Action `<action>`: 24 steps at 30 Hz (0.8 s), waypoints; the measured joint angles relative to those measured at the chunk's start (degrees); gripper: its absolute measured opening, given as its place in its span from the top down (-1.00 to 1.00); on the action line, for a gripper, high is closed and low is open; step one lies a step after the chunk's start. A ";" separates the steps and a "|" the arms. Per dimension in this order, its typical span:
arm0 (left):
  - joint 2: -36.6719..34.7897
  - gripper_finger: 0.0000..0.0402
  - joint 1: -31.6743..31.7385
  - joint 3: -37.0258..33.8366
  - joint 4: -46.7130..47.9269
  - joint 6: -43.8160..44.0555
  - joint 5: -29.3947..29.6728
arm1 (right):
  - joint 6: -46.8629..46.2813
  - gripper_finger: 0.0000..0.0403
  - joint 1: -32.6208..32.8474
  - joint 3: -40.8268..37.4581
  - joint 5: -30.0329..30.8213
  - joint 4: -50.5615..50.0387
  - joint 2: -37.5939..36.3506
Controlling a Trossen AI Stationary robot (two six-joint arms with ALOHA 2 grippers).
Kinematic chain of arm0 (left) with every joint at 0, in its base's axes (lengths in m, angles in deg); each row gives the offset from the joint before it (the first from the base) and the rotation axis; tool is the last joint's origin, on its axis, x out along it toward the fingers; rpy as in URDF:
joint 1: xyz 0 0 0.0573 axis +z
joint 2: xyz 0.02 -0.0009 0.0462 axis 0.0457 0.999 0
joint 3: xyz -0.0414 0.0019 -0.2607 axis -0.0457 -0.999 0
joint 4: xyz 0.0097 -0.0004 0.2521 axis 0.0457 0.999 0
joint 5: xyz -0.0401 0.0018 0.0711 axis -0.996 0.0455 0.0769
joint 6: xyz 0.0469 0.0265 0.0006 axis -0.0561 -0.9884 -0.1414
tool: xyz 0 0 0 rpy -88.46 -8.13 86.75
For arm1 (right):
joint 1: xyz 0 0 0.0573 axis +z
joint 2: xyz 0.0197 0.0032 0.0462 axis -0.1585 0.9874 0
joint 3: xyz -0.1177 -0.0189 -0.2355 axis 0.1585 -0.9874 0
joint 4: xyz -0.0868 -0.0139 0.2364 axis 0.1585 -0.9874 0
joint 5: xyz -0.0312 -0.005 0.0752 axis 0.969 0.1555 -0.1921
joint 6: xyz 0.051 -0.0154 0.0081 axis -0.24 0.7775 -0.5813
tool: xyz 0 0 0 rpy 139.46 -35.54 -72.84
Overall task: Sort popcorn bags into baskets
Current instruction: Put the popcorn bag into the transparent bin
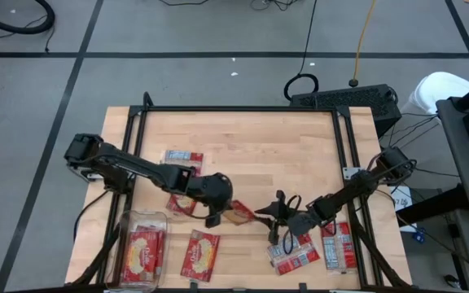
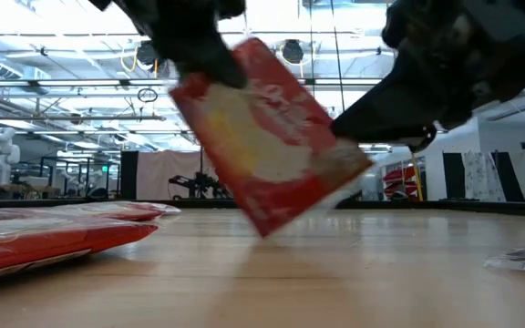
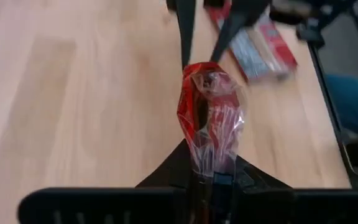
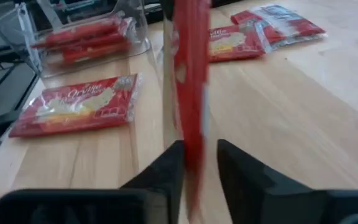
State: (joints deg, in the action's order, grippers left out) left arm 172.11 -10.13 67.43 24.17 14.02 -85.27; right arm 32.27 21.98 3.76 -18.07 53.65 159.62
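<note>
One popcorn bag [image 1: 239,213] up off the counter [image 1: 251,155], near the middle, a little towards the near edge. Hanging tilted, one corner lowest and close above the wood, yellow picture face showing in the low view. Pinched at one end by the left fingers [image 3: 166,174], which look closed tight on the crinkled wrapper. Flanked at the other end by the right fingers [image 4: 166,171], parted, one on each side of the bag's edge, with a gap showing on one side; no firm hold visible there.

Looks like a hand-over between the two arms, in mid-air, with the weight apparently on the left side.

Clear basket [image 1: 125,221] at the near left corner, well apart from the held bag, with at least one red bag [image 1: 142,251] lying inside. Another bag [image 1: 200,254] flat on the counter just to the right of the basket. One more [image 1: 183,156] farther back on the left, and one [image 1: 181,203] partly under the left arm. Cluster of bags [image 1: 295,254] label side up at the near right, below the right arm.

Next, probably: draw the right fingers clear without snagging the wrapper, then swing the bag left and near, over the basket's rim, and let go above the bag already there. Thin, slippery film; worth a secure pinch before any fast swing.
</note>
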 joint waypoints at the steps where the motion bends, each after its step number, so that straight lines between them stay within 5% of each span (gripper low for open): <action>1: -1.03 0.85 -0.61 0.38 2.61 0.26 -0.02 | 0.15 0.49 0.58 0.00 0.76 0.00 0.00; 7: -9.23 0.90 -6.42 5.37 18.24 3.61 3.75 | 0.48 0.23 2.84 -0.02 4.83 -0.73 0.00; 13: -14.54 0.89 -13.94 13.24 33.56 7.01 4.52 | 0.49 0.18 3.44 0.00 4.86 -1.07 0.00; 24: -17.08 0.88 -28.07 20.50 53.35 19.26 -9.60 | 1.57 0.19 3.53 0.00 4.82 -1.49 0.00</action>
State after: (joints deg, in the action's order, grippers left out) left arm 155.02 -38.20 87.93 77.52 33.28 -94.86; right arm 33.84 25.50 3.76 -13.25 52.16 159.62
